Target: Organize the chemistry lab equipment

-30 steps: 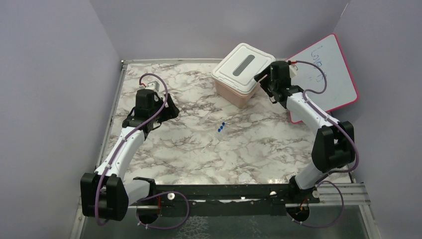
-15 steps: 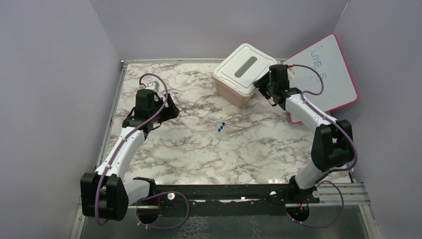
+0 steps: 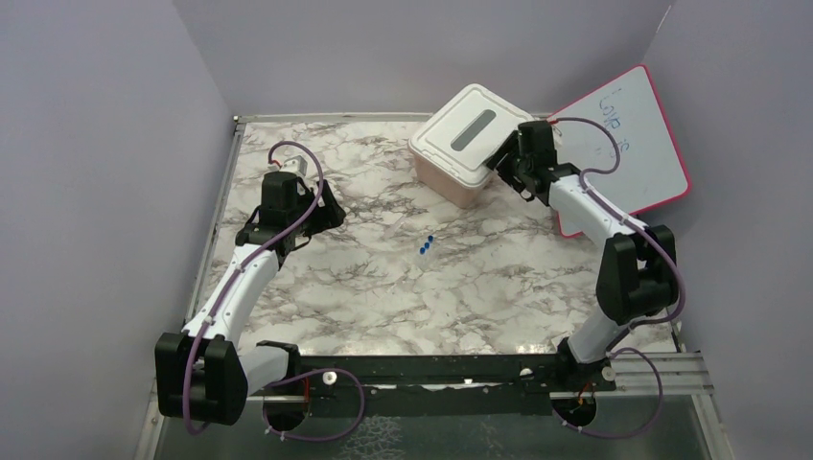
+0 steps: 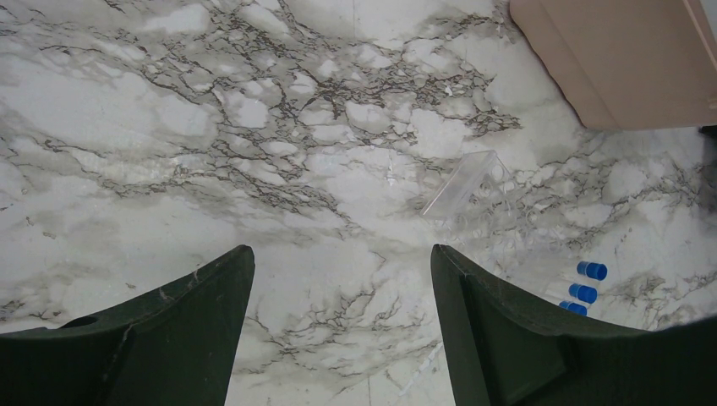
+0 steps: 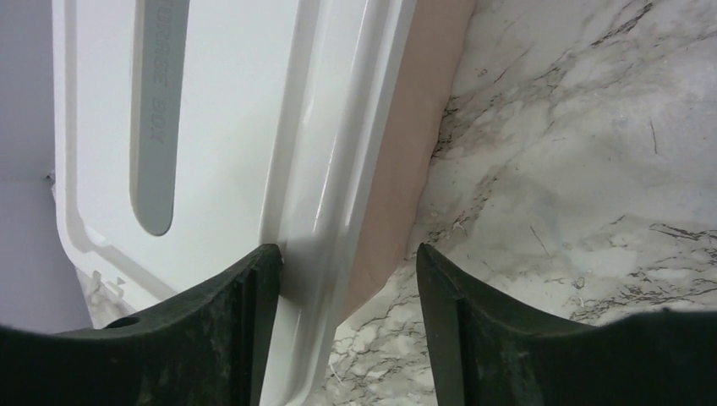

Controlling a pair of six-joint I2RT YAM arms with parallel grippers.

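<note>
Storage box (image 3: 467, 142) stands near the far edge of the worktop (image 3: 383, 287), its white lid (image 5: 211, 127) on. The right claw (image 5: 342, 279) has its fingers apart astride the lid's rim, probably to grip and lift it. The left claw (image 4: 338, 288), also apart and holding nothing, hovers toward the left edge over bare worktop, left of a clear plastic piece (image 4: 469, 182); blue-capped tubes (image 3: 426, 244) lie mid-worktop, perhaps meant for the box.

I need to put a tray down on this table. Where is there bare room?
The near half of the table, between the blue-capped tubes and the arm bases, is bare. So is the far left corner beyond the left tool. It is crowded at the far right: storage box, right tool and whiteboard.
</note>
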